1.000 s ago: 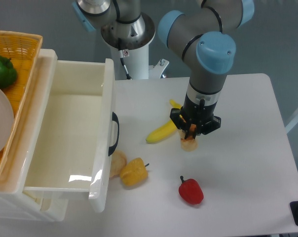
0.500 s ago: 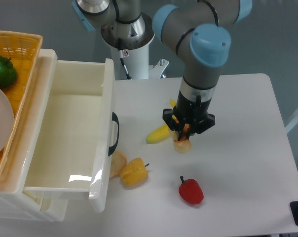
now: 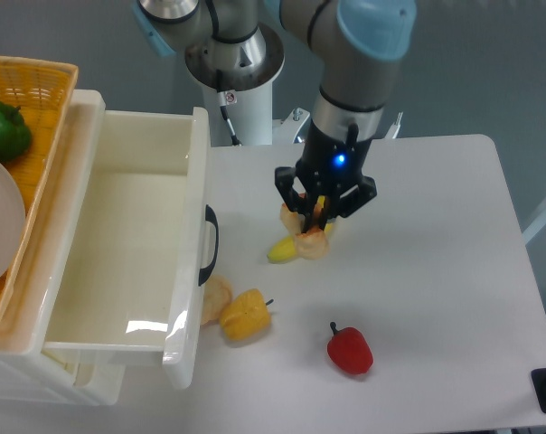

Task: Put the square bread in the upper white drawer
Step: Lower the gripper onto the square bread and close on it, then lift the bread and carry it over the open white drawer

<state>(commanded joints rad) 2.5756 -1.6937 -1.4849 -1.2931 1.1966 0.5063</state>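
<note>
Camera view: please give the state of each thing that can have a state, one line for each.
upper white drawer: pulled open, nothing inside.
pincer: shut on the square bread.
square bread: held in the pincer, over the banana.
banana: lying on the table, partly hidden.
bun: lying by the drawer front.
yellow pepper: lying beside the bun.
red pepper: lying alone.

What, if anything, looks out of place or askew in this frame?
Nothing stands out. The claw carries the small tan square bread above the yellow banana; the deep glossy white upper drawer stands open. A pale bun, yellow pepper and red pepper lie loose on the table.
</note>
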